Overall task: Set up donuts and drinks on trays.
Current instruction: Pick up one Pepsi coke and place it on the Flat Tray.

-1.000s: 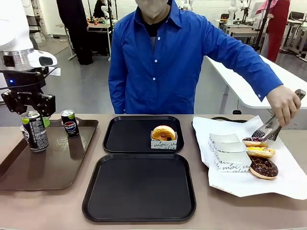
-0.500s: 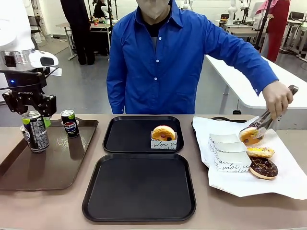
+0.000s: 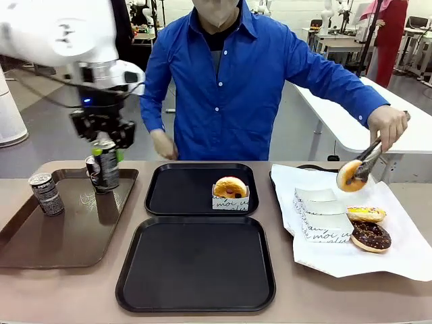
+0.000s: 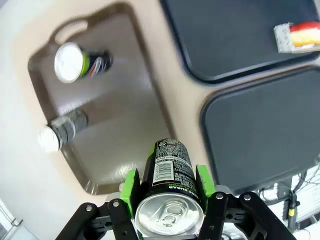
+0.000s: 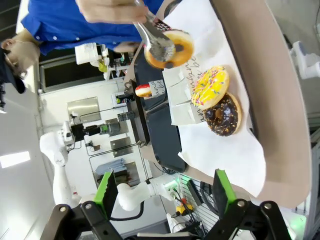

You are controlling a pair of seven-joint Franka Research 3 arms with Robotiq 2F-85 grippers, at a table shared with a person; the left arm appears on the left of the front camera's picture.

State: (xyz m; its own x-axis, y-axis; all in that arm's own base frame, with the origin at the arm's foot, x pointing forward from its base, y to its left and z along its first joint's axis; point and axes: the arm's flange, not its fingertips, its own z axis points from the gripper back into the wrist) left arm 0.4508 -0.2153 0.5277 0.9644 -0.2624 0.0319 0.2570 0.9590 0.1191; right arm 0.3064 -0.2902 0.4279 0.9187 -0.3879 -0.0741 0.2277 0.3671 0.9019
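On your tan counter (image 3: pixel 81 290), a long brown tray (image 3: pixel 61 236) lies at the left. In the middle lie the far black tray (image 3: pixel 182 192) and the near black tray (image 3: pixel 196 263), just beside each other. At the right, a white paper (image 3: pixel 351 260) covers one dark tray (image 3: pixel 272 179).

Smooth plastic trays (image 3: pixel 196 266), shiny metal can (image 4: pixel 169 215)

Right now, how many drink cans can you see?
3. One can is held in the left hand above the brown tray. Two stand on that tray: one near its left edge, one at its far side, partly behind the held can. None seems hidden.
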